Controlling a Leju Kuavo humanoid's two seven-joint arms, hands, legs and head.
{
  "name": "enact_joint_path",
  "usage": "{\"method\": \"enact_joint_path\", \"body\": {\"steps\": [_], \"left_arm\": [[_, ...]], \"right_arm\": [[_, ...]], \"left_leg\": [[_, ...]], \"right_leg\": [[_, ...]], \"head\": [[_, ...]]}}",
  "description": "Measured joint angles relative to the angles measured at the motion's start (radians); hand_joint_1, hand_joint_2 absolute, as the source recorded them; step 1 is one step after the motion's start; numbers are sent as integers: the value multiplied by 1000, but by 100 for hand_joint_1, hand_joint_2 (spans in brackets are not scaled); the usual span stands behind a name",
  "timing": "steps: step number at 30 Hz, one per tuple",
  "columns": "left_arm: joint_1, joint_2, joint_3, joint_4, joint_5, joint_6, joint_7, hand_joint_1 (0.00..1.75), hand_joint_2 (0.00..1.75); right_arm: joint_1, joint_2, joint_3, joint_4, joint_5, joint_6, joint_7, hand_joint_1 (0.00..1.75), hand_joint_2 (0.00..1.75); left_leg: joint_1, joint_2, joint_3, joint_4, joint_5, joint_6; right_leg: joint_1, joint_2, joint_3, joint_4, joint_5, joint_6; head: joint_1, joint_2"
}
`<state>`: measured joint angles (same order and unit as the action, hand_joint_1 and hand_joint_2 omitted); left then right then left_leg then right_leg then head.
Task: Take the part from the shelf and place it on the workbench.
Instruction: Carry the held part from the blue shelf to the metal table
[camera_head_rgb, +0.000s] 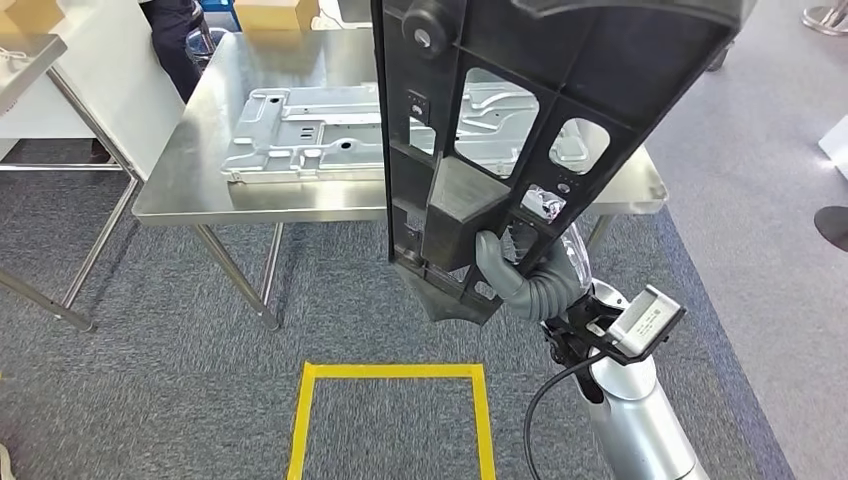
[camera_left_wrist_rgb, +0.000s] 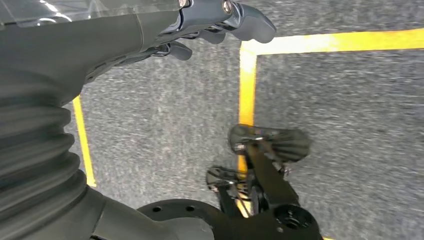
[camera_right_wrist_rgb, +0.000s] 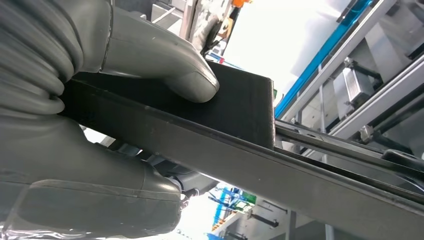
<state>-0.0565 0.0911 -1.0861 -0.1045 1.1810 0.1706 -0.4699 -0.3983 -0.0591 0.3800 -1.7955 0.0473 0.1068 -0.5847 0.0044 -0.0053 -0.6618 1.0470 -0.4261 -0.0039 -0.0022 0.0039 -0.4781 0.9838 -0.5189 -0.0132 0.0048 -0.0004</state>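
A large black plastic part with ribs and cut-out windows stands nearly upright in front of me, above the near edge of the steel workbench. My right hand grips it near its lower end, thumb on a raised block. In the right wrist view the thumb presses on that black block. My left hand hangs over the grey carpet, fingers open, holding nothing.
A silver cast metal plate lies flat on the workbench. A yellow taped square marks the carpet in front of me. A person in dark clothes stands behind the bench's far left corner. A white table stands at the left.
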Motion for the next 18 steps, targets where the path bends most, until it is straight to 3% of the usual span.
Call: {"method": "enact_joint_path", "body": {"steps": [1, 2, 4, 5, 7, 9, 10, 11, 12, 15, 16, 17, 18], "left_arm": [[1, 1, 0, 0, 0, 0, 0, 0, 175], [1, 1, 0, 0, 0, 0, 0, 0, 175], [-1, 1, 1, 0, 0, 0, 0, 0, 175], [-2, 1, 1, 0, 0, 0, -1, 0, 175], [-4, 1, 2, 0, 0, 0, -1, 0, 175], [-4, 1, 4, 0, 0, 0, -2, 0, 175], [-3, 1, 5, 0, 0, 0, -2, 0, 175], [-2, 1, 6, 0, 0, 0, -2, 0, 175], [-2, 0, 6, 0, 0, 1, -2, 0, 175], [-4, -1, 7, 0, 0, 0, -3, 0, 175], [-5, -1, 7, 0, 0, 0, -3, 0, 175], [-6, -1, 8, 0, 0, 0, -3, 0, 175], [-6, -1, 8, 0, 0, 0, -4, 0, 175]], "right_arm": [[0, 0, 0, 1, -1, 0, 2, 175, 175], [-1, 0, 1, 2, -1, 0, 4, 175, 175], [-3, 0, 1, 2, -2, -1, 8, 175, 175], [-5, 0, 1, 2, -2, -1, 8, 175, 175], [-7, 0, 1, 3, -3, -5, 9, 175, 175], [-8, 0, 1, 6, -4, -13, 9, 175, 175], [-7, 0, 1, 8, -4, -17, 9, 175, 175], [-7, 0, 1, 11, -4, -20, 9, 175, 175], [-7, 0, 1, 13, -4, -22, 8, 175, 175], [-9, 0, 1, 15, -5, -30, 7, 175, 175], [-10, 0, 1, 16, -6, -32, 7, 175, 175], [-11, -1, 0, 16, -6, -34, 7, 175, 175], [-13, -1, 0, 16, -6, -35, 7, 175, 175]], "left_leg": [[-3, -1, 7, -28, 32, 6], [-6, -1, 12, -37, 41, 12], [-5, -3, 30, -44, 35, 22], [-3, -3, 41, -48, 31, 28], [-2, -4, 58, -52, 20, 35], [-2, -4, 73, -52, 2, 38], [-3, -5, 83, -52, -8, 38], [-3, -6, 96, -52, -18, 38], [-3, -7, 111, -52, -29, 37], [-5, -10, 152, -50, -66, 28], [-6, -11, 159, -52, -76, 22], [-7, -12, 164, -49, -80, 15], [-7, -13, 169, -48, -82, 8]], "right_leg": [[1, 1, 10, 0, -8, 6], [1, 2, 16, 3, -11, 14], [-1, 2, 15, 26, -4, 26], [-2, 2, -4, 61, 2, 32], [-5, 1, -75, 169, -13, 40], [-6, 1, -166, 276, -70, 46], [-6, 1, -198, 297, -95, 47], [-6, 1, -214, 289, -104, 47], [-6, 1, -216, 251, -86, 45], [2, 1, -184, 69, 76, 29], [5, 1, -177, 35, 114, 22], [8, 1, -174, 20, 129, 15], [7, 2, -167, 17, 122, 7]], "head": [[0, 0], [0, 0], [-1, 0], [0, 0], [2, 0], [3, 0], [3, 0], [3, 0], [3, 0], [3, 0], [3, 0], [3, 0], [2, 0]]}}
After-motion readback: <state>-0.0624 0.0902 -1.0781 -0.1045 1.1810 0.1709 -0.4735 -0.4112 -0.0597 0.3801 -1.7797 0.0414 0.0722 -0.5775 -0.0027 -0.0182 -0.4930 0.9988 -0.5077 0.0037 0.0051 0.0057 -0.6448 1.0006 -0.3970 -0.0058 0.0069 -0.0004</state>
